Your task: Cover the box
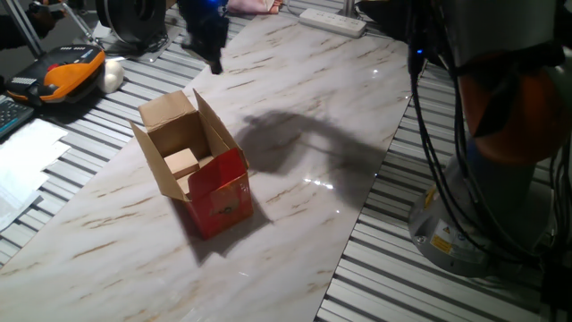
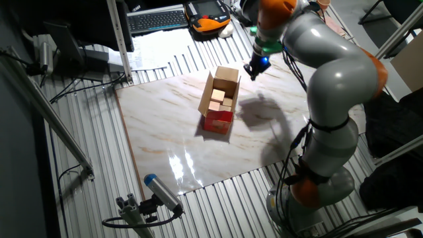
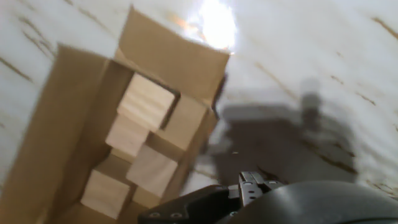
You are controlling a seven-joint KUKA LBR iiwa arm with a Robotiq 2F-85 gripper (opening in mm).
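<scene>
1. The gripper [image 2: 254, 68] is seen above the table, beside the far end of the box and clear of it; nothing is seen held in it. The jaws are shut, though the tip is dark and blurred in both fixed views, and the hand view shows only a part of the hand at its lower edge.
2. The box [image 1: 198, 168] is found on the marble table [image 1: 357, 107], near the middle of the slab, resting on its base with the red outside toward one fixed camera.
3. The top flaps [image 1: 168, 110] are observed standing up or splayed outward; none is folded over the opening.
4. Pale wooden blocks [image 3: 146, 102] are noted inside the box in the hand view.
5. Progress is judged as not begun: no flap is closed, and all are left to be folded down.
</scene>
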